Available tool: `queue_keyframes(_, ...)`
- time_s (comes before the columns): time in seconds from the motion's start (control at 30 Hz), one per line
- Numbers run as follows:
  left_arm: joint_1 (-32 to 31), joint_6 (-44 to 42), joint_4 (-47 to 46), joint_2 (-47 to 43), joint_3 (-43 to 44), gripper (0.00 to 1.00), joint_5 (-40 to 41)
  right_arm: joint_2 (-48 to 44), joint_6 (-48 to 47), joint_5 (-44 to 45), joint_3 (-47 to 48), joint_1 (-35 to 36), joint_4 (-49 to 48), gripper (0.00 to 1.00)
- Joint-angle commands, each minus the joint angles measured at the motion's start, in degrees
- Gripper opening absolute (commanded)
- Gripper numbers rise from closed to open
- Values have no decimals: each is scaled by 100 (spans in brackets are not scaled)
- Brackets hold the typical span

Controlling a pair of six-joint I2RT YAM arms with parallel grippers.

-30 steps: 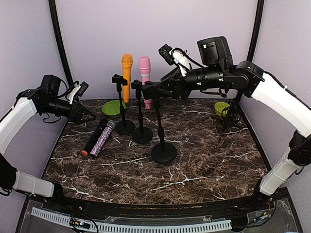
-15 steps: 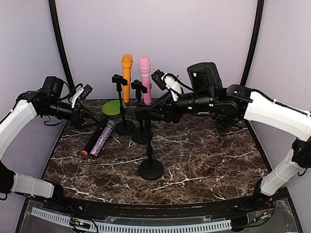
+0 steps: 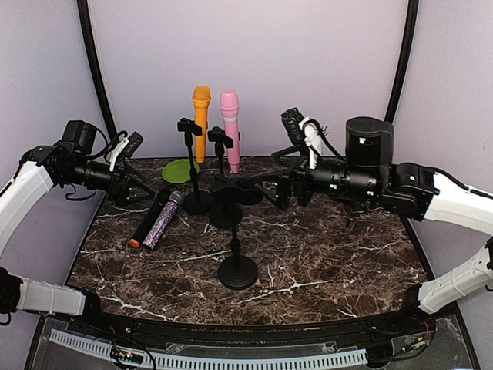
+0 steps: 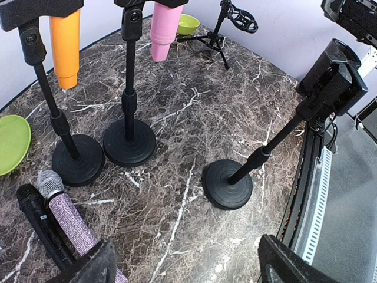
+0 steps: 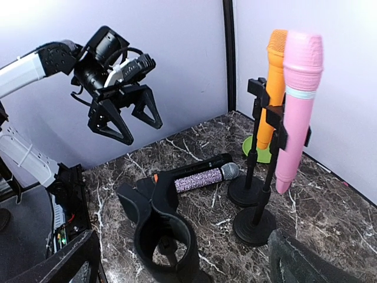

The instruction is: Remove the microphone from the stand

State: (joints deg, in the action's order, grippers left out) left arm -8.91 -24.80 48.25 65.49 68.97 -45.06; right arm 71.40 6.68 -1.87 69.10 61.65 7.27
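Right gripper [image 3: 283, 193] has backed off the empty stand [image 3: 236, 231], which has shifted forward.
It and the left gripper [image 3: 132, 185] gape empty; the next step is probably to grasp the clipped pink microphone [image 3: 230, 127].

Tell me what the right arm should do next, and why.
Probably move the open right gripper toward the pink microphone: the front stand's clip is empty, while the pink one is clipped upright behind it.

Orange microphone [image 4: 65, 50] and pink microphone [image 4: 165, 29]: heads are cut off by the upper edge. Empty stand [image 5: 156, 212]: base is cut off below.
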Motion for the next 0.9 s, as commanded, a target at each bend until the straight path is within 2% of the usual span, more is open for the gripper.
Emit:
queue_keyframes(0.0, -25, 43, 38, -48, 108, 85, -119, -1035, 398, 292, -962, 18, -465, 100)
queue_keyframes(0.2, -28, 161, -66, -2, 93, 86, -111, -1719, 847, 374, -2672, 23, -1233, 98)
queue_keyframes(0.37, -28, 140, -7, 7, 81, 87, -73, -1003, 1081, 330, -3573, 155, -2718, 89)
queue_keyframes(0.57, -30, 92, 93, -9, 82, 87, 21, 667, 1081, 330, -3250, 481, -4005, 89)
queue_keyframes(0.6, -31, 122, 94, -10, 82, 87, 25, 888, 909, 375, -3181, 520, -4164, 82)
queue_keyframes(0.63, -30, 162, 75, -10, 79, 87, 19, 1073, 909, 375, -3134, 553, -4339, 82)
queue_keyframes(0.67, -31, 199, 65, -3, 89, 87, 22, 1260, 669, 443, -3085, 579, -4506, 75)
queue_keyframes(0.87, -37, 267, 58, 7, 122, 87, 32, 2219, 507, 805, -2869, 791, -5377, 62)
